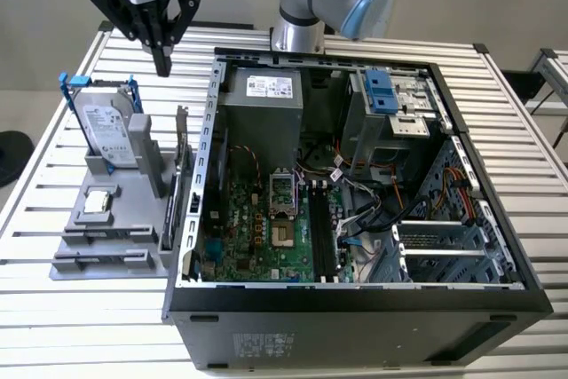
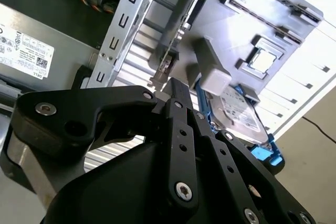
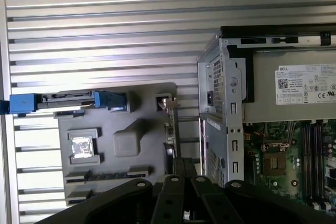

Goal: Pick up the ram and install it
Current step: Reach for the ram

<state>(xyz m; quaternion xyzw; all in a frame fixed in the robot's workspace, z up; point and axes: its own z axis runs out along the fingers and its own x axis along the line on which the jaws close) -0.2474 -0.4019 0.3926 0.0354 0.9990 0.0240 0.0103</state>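
My gripper hangs shut and empty above the back of a grey holder at the exterior view's left, beside the open computer case. The ram appears as a thin dark strip on edge in a long slot of the holder, near its front. My gripper is well clear of it. In the second wrist view the closed fingertips point down at the holder. The board's black memory slots sit right of the processor socket.
The holder also carries a silver hard drive in a blue-handled bracket, a small square chip and a dark card on edge by the case wall. Cables and a drive cage crowd the case. A slatted metal table lies all around.
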